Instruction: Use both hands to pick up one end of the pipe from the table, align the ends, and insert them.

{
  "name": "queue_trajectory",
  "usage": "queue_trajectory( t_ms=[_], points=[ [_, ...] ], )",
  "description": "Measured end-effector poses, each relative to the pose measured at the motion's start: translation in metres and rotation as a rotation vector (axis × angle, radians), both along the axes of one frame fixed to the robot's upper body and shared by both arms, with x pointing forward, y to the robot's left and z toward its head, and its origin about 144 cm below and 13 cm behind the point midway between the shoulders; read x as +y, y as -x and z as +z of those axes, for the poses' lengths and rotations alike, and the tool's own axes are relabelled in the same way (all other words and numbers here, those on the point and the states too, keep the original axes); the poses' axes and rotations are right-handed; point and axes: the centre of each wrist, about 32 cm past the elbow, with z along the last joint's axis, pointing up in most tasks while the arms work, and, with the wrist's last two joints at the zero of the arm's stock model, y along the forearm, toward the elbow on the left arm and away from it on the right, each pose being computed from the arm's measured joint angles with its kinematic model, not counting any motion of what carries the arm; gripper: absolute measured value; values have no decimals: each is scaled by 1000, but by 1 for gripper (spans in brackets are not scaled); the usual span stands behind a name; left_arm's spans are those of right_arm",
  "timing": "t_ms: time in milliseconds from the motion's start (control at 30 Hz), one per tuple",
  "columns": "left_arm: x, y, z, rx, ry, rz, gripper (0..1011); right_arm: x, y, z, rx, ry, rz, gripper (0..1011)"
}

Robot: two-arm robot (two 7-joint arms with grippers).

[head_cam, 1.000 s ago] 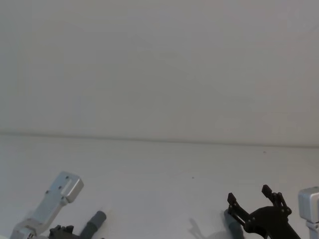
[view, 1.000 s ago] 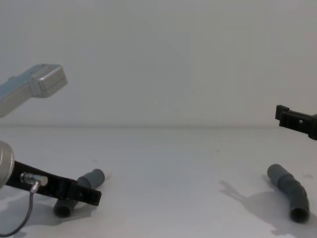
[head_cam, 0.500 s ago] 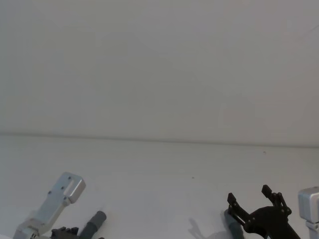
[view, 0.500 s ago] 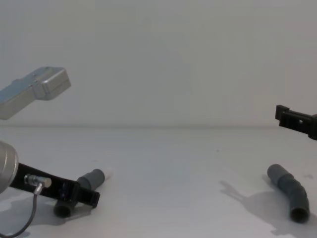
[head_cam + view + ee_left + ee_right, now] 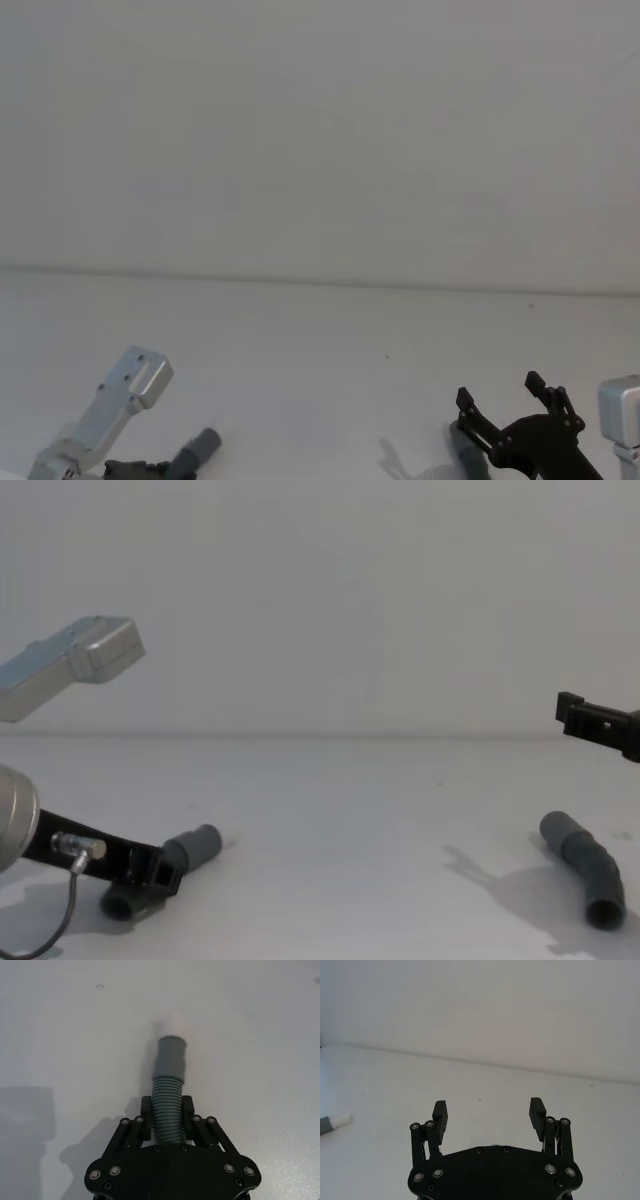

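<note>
Down at chest view's lower left, left gripper (image 5: 167,1111) pinched ribbed part of left pipe piece (image 5: 198,846); white tip (image 5: 168,1025) barely showed against table (image 5: 350,810). Right gripper (image 5: 489,1110) spread, clear of right pipe piece (image 5: 590,865), lower right.

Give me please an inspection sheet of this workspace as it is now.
Surface: white table, a few tiny specks.
Job's things: left pipe piece with white tip; right pipe piece lying on the table.
Clutter: nothing seen.
End effectors: left end effector shut on the left pipe piece's ribbed part; right end effector open, raised near the right pipe piece.
Cables: grey cable at the left wrist.
Surroundings: plain white wall.
</note>
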Motion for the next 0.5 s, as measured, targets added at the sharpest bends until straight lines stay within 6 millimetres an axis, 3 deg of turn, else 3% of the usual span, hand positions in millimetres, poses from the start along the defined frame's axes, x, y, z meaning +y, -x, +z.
queue_trajectory(
  t_ms=[500],
  points=[
    [0,0,0,0,0,0,299,0,0,0,0,0,0,1002]
  ],
)
